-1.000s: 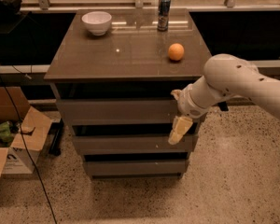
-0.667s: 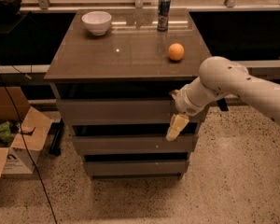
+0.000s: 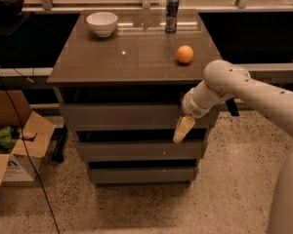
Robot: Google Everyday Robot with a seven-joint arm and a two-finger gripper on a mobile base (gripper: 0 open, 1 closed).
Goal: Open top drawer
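Note:
The top drawer (image 3: 122,115) is the widest grey-brown front, just under the cabinet's brown top; its front stands a little out past the two narrower fronts below. My gripper (image 3: 183,129) hangs down from the white arm at the right end of that front, its cream finger overlapping the drawer's lower right corner and the dark gap beneath it. I see only one finger.
On the cabinet top (image 3: 132,52) stand a white bowl (image 3: 102,23), a dark can (image 3: 172,7) and an orange (image 3: 184,54). An open cardboard box (image 3: 14,140) sits on the floor at left, with a black cable (image 3: 24,155) trailing across it. Speckled floor lies in front.
My arm and gripper have shifted slightly left and down along the drawer's right end. The drawer front looks about the same.

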